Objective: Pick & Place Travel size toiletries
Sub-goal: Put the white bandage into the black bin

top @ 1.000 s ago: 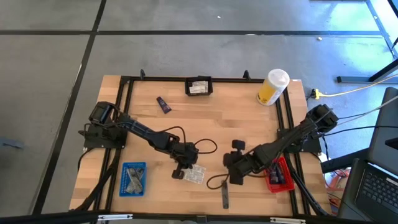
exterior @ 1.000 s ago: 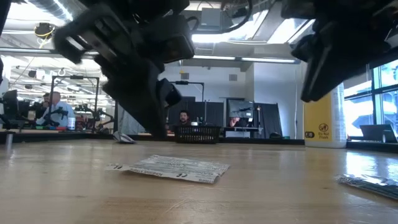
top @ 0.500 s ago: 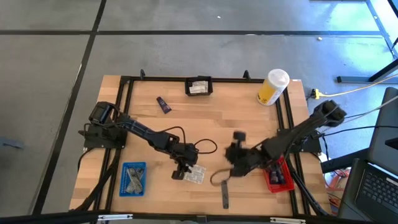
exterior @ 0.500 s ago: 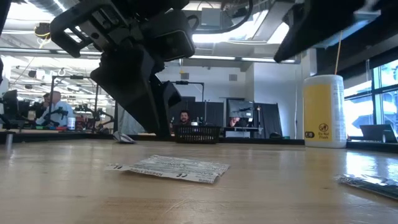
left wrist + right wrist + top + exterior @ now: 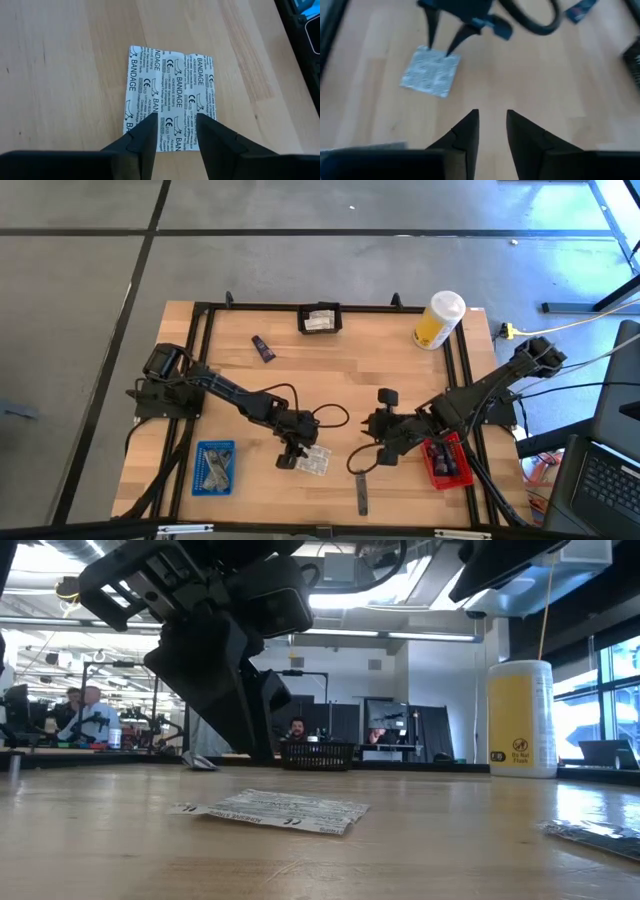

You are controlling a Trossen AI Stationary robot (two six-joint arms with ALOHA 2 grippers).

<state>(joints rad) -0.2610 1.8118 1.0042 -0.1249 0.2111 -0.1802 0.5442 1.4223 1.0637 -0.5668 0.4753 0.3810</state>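
A square silvery-white foil sachet point(image 5: 170, 97) printed "BANDAGE" lies flat on the wood near the table's front middle point(image 5: 313, 461). My left gripper point(image 5: 176, 120) hovers open just above the sachet's edge, its fingertips a little clear of it in the low view point(image 5: 250, 745). My right gripper point(image 5: 492, 114) is open with a narrow gap and nothing in it, raised over bare wood to the sachet's right point(image 5: 372, 450). A flat grey stick point(image 5: 362, 498) lies near the front edge. A dark purple tube point(image 5: 263, 349) lies at the far left.
A blue tray point(image 5: 214, 467) with grey sticks sits at the front left, and a red tray point(image 5: 447, 463) with dark tubes at the front right. A black basket point(image 5: 320, 318) holds a sachet at the far middle. A tall yellow container point(image 5: 438, 320) stands far right.
My right gripper has risen from just above the table and drawn back a little toward the right edge, tipping as it went. My left gripper has stayed over the sachet and opened its fingers. The sachet lies where it was.
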